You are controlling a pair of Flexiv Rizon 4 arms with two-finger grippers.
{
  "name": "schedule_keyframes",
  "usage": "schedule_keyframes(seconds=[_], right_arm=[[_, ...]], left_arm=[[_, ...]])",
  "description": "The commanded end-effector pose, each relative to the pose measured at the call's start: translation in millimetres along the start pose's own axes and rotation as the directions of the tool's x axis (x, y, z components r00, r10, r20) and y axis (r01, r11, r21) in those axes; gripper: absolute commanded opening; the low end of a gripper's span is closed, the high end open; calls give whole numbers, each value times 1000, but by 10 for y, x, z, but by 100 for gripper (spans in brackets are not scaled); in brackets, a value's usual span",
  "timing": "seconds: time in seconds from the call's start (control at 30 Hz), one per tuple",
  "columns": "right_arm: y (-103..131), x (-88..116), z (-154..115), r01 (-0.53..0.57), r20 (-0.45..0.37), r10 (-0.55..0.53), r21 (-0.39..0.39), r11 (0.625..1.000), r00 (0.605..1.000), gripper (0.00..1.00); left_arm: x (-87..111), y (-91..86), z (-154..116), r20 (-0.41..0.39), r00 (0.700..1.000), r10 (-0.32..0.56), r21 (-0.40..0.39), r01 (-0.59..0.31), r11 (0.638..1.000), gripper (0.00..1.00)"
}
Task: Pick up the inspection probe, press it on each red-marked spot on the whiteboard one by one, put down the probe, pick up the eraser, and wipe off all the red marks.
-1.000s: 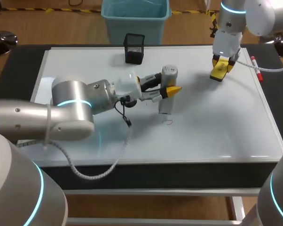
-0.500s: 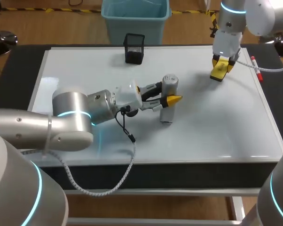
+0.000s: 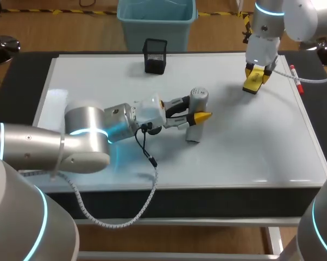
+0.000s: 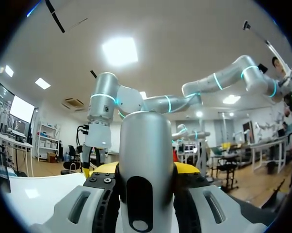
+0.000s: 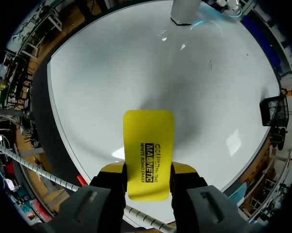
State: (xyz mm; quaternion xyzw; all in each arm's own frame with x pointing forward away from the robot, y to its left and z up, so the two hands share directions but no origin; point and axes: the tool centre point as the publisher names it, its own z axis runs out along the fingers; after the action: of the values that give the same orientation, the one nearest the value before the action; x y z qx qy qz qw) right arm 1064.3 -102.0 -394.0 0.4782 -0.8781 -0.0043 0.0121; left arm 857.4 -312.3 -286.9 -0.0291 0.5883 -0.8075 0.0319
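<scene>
The grey cylindrical probe [image 3: 198, 97] stands nearly upright on the whiteboard [image 3: 250, 147], lower end touching it near the middle. My left gripper [image 3: 194, 113] is shut on it from the side. In the left wrist view the probe [image 4: 146, 160] fills the gap between the fingers of that gripper [image 4: 147, 171]. No red mark shows around the probe's foot. My right gripper [image 3: 256, 76] hangs over the board's back right corner, shut on the yellow eraser [image 3: 253, 82]. The right wrist view shows this eraser [image 5: 148, 145] clamped in the gripper [image 5: 148, 171], with the probe's foot [image 5: 184, 12] far ahead.
A black mesh holder [image 3: 155, 56] stands at the board's back edge. A red marker pen [image 3: 295, 79] lies along the right edge beside my right arm's cable. A small dark mark [image 5: 210, 63] sits on the board between probe and holder.
My left gripper carried the probe a little toward the front edge and set its foot down where a small red mark showed before; that mark is now covered. The right arm kept still.
</scene>
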Motion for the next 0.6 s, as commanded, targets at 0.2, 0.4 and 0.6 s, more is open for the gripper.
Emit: schedule_keyframes(seconds=[0.2,0.4,0.6], right_arm=[[-3,9,-12,2,-2,-2,2,1000,1000,0],[-3,9,-12,2,-2,-2,2,1000,1000,0],[-3,9,-12,2,-2,-2,2,1000,1000,0]], left_arm=[[18,-2,5,3,1000,0,-16,0,1000,0],[-2,-29,-13,5,1000,8,-19,-8,1000,0],[2,-47,-19,3,1000,14,-21,-14,1000,0]])
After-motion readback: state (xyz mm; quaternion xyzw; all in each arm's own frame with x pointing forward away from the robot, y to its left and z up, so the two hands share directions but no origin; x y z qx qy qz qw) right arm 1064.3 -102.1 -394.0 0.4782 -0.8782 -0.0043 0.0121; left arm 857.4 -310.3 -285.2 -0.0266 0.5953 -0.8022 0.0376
